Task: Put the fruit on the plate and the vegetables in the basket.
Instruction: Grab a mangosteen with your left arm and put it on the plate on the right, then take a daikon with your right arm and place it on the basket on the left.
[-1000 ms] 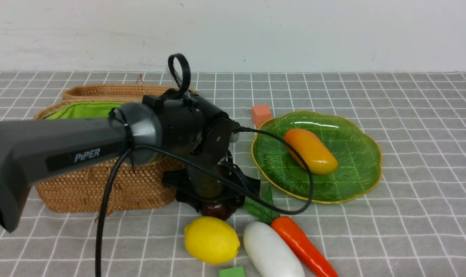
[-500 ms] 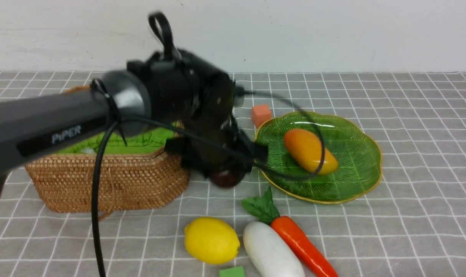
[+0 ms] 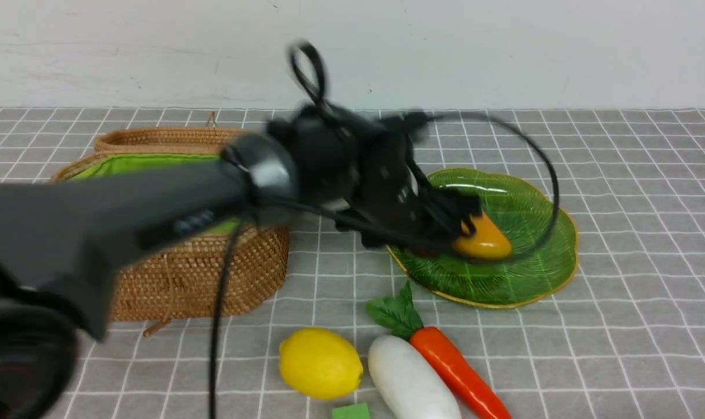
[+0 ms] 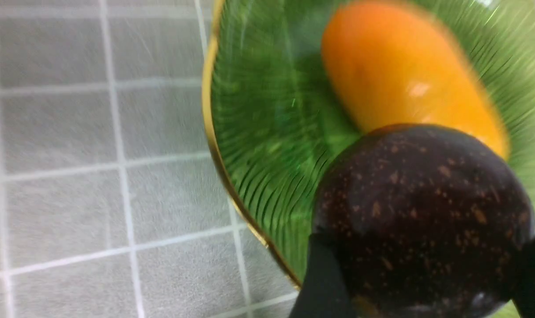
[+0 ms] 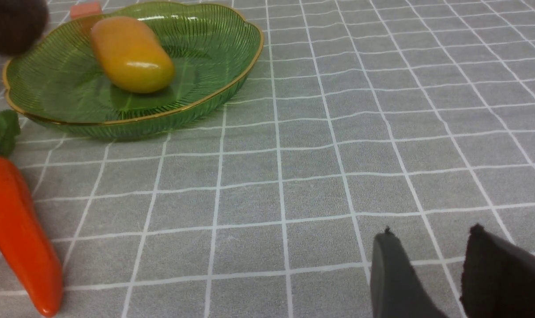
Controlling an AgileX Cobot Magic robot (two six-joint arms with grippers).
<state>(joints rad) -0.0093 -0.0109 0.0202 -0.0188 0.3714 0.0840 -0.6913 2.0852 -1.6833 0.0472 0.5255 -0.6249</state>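
Note:
My left gripper (image 4: 426, 274) is shut on the dark maroon ball (image 4: 422, 212) and holds it over the near left part of the green leaf plate (image 3: 527, 279), next to the mango (image 3: 483, 238) lying in it. In the front view the blurred left gripper (image 3: 440, 233) hides the ball. The lemon (image 3: 320, 362), white radish (image 3: 410, 378) and carrot (image 3: 457, 372) lie on the cloth at the front. The woven basket (image 3: 201, 273) stands open at the left. My right gripper (image 5: 431, 232) is open and empty, low over the cloth to the right of the plate.
A green cube (image 3: 351, 411) sits at the front edge by the lemon. An orange cube (image 5: 85, 9) lies behind the plate. The basket lid (image 3: 155, 138) leans behind the basket. Grey checked cloth covers the table.
The left arm has lifted the maroon ball off the cloth near the lemon and swung it up and to the right, over the plate. The right gripper has not changed.

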